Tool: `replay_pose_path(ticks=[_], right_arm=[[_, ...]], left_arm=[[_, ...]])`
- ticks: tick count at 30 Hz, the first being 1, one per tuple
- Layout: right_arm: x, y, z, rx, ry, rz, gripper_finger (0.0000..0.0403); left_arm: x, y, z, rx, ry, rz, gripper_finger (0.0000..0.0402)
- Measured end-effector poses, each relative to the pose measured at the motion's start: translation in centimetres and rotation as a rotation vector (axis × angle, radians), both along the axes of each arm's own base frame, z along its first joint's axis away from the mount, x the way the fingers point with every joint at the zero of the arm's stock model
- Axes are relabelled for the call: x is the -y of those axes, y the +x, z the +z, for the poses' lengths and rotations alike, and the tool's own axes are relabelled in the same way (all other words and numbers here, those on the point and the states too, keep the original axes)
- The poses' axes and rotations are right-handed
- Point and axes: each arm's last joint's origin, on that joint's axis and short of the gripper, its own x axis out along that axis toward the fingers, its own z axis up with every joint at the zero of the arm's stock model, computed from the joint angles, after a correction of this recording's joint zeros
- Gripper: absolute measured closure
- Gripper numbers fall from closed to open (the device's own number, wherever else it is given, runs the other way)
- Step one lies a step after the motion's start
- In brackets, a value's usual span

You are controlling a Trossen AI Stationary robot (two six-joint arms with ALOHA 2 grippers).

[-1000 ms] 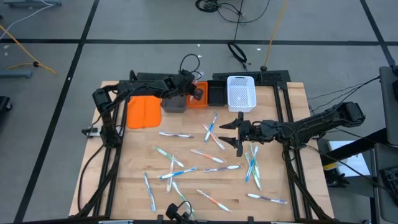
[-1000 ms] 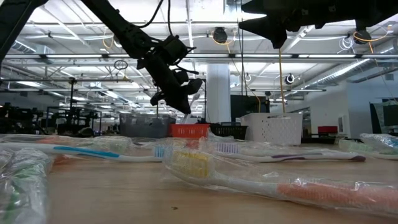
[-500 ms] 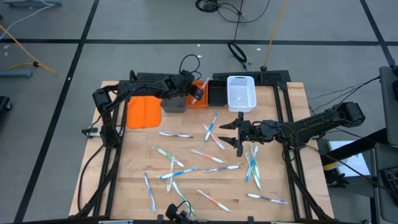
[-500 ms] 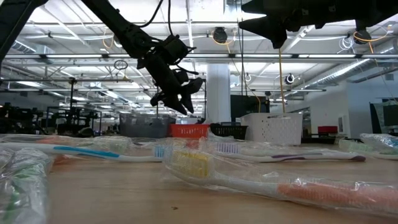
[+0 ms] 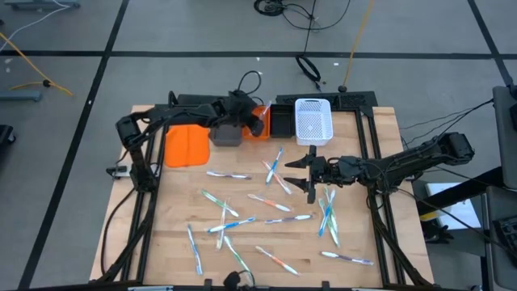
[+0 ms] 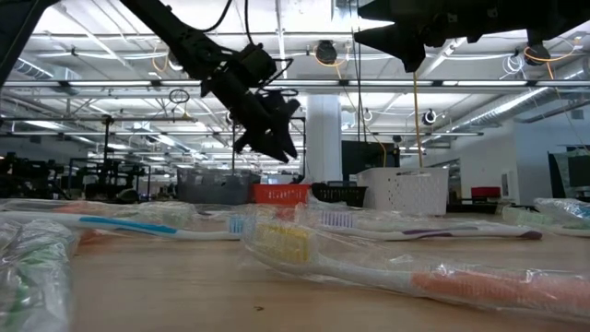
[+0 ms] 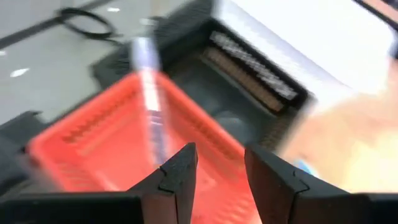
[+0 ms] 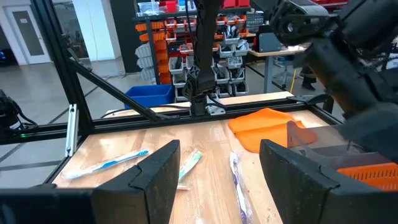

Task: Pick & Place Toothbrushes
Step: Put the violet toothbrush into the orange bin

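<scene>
Several wrapped toothbrushes (image 5: 275, 171) lie flat across the wooden table, white or clear with blue, green, pink and red accents. My left gripper (image 5: 256, 121) hangs open over the orange bin (image 5: 260, 132) at the far edge. In the left wrist view its fingers (image 7: 180, 177) stand apart above the orange bin (image 7: 93, 143). A blurred pale toothbrush (image 7: 150, 93) shows inside that bin, clear of the fingers. My right gripper (image 5: 300, 178) is open and empty, raised above the table's middle right. It points toward the left edge, near toothbrushes (image 5: 326, 212).
Along the far edge stand a grey bin (image 5: 226, 134), a black bin (image 5: 283, 123) and a white mesh bin (image 5: 313, 121). A flat orange piece (image 5: 186, 145) lies left of the grey bin. Arm frames run down both table sides. Toothbrushes (image 6: 387, 263) crowd the near edge.
My left gripper has shifted slightly and turned above the orange bin. My right arm has kept still, and the toothbrushes on the table have not moved.
</scene>
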Motion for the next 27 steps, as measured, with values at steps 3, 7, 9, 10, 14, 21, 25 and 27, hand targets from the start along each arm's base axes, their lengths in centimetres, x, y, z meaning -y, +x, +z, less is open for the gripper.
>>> replay_pose_path(ticks=[3,7,9,10,14,21,25,27], right_arm=[[0.0,0.0,0.0,0.000,0.000,0.000,0.0190],[0.0,0.0,0.0,0.000,0.000,0.000,0.0190],[0.0,0.0,0.0,0.000,0.000,0.000,0.0190],[0.0,0.0,0.0,0.000,0.000,0.000,0.0190],[0.0,0.0,0.0,0.004,0.001,0.000,0.0190],[0.0,0.0,0.0,0.005,0.001,0.000,0.0190],[0.0,0.0,0.0,0.005,0.001,0.000,0.0190],[0.0,0.0,0.0,0.005,0.001,0.000,0.0190]], left_arm=[[1.2,-0.1,1.0,-0.009,0.000,-0.090,0.0263],[3.6,-0.5,1.7,-0.093,0.012,-0.238,0.0263],[5.0,-0.7,1.9,-0.153,0.014,-0.306,0.0263],[5.7,-0.8,1.8,-0.186,0.018,-0.346,0.0263],[8.6,-1.1,1.2,-0.327,0.031,-0.502,0.0263],[13.2,-1.5,0.4,-0.516,0.037,-0.694,0.0263],[15.3,-1.8,0.2,-0.609,0.103,-0.756,0.0263],[16.2,-1.8,0.0,-0.654,0.133,-0.781,0.0264]])
